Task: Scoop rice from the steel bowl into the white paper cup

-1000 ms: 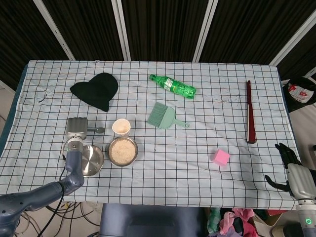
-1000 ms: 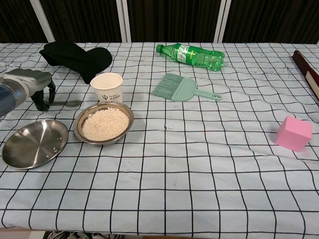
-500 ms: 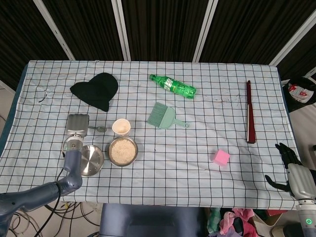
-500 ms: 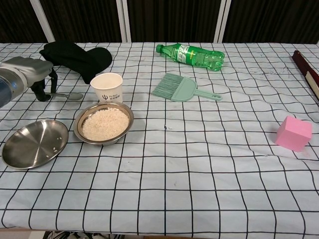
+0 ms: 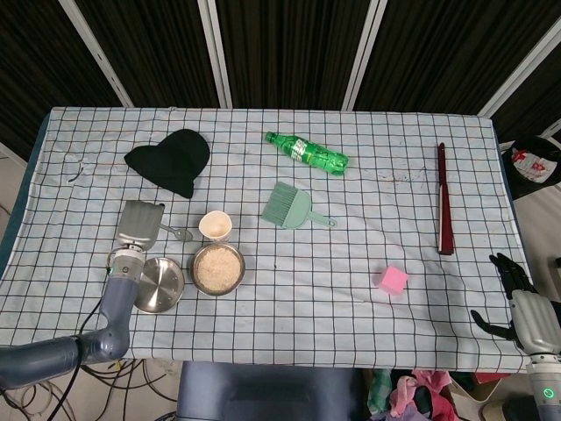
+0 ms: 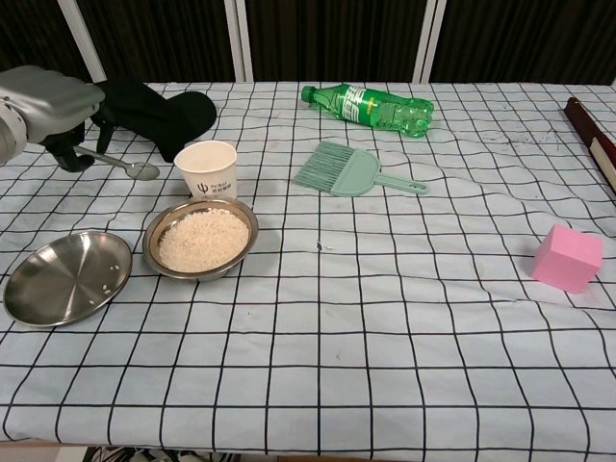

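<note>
Near the front-left corner of the tabletop (image 6: 385, 385), the steel bowl (image 6: 201, 241) holds rice and sits just in front of the white paper cup (image 6: 206, 168), the two nearly touching. An empty steel plate (image 6: 65, 277) lies beside the bowl toward the left edge. The left hand (image 6: 53, 101) is raised above the cloth left of the cup, its fingers curled around the handle of a spoon (image 6: 130, 167) whose bowl points toward the cup and looks empty, though it shows too small to be sure. The right hand (image 5: 524, 309) hangs off the front-right corner, dark fingers spread and holding nothing. Farther back lie a black beanie (image 5: 171, 160), a green bottle (image 5: 308, 152), and a green brush (image 5: 289, 207); a pink cube (image 5: 393, 280) sits toward the right.
</note>
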You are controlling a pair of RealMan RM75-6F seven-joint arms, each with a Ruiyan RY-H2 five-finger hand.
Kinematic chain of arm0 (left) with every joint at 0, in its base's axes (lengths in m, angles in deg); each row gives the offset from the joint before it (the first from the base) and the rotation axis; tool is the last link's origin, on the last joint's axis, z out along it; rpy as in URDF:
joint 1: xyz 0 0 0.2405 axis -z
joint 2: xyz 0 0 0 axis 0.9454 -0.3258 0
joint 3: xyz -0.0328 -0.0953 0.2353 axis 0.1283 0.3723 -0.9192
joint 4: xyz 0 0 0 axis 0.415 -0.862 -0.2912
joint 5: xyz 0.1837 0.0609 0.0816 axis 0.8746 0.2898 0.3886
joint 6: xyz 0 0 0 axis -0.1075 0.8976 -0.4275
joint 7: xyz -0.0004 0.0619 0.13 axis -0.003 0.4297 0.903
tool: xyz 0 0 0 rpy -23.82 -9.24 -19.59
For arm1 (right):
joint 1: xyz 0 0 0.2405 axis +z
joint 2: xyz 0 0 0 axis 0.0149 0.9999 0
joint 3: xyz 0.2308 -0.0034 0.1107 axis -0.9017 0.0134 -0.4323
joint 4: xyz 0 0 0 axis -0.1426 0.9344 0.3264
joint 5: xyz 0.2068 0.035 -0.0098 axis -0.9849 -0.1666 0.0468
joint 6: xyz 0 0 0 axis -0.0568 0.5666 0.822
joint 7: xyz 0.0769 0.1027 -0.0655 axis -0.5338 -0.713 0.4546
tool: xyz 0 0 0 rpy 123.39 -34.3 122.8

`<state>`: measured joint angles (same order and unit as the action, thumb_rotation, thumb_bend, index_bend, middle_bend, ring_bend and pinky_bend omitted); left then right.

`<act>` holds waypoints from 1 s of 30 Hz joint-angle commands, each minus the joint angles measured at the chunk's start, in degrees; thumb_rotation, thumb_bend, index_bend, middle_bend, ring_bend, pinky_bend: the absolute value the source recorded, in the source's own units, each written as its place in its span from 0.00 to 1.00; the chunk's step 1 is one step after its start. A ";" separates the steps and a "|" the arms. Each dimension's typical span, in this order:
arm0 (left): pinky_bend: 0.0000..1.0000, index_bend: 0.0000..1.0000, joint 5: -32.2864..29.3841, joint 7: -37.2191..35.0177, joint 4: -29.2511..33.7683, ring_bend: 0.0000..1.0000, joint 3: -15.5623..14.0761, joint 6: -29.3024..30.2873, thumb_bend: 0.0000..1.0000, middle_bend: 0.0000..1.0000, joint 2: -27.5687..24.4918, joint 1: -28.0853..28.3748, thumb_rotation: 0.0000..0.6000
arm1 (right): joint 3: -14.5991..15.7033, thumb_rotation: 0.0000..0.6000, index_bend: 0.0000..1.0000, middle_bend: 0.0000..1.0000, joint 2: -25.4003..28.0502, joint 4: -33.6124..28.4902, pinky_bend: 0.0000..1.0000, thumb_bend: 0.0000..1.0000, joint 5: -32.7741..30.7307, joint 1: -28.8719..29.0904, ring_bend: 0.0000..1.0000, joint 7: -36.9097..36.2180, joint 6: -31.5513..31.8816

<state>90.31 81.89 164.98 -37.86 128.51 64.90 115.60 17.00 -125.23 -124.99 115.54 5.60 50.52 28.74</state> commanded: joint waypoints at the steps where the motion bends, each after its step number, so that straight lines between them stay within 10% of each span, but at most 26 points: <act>1: 1.00 0.74 5.13 2.76 5.84 1.00 -2.31 2.97 0.48 1.00 -3.32 -0.05 1.00 | -0.03 1.00 0.00 0.00 -0.02 -0.02 0.21 0.22 -0.02 -0.03 0.00 -0.10 0.06; 11: 1.00 0.75 13.85 13.23 9.68 1.00 -6.45 4.17 0.49 1.00 -4.37 2.82 1.00 | -0.32 1.00 0.00 0.00 0.09 -0.28 0.21 0.22 -0.55 -0.09 0.00 -0.63 0.02; 30: 1.00 0.76 3.28 32.14 8.60 1.00 -6.10 5.96 0.49 1.00 2.92 6.98 1.00 | -0.52 1.00 0.00 0.00 0.48 -0.67 0.21 0.22 -1.00 -0.01 0.00 -2.22 -0.64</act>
<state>94.59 112.60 173.92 -43.96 134.08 66.88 121.93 16.49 -124.76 -125.65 114.56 5.59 48.33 28.10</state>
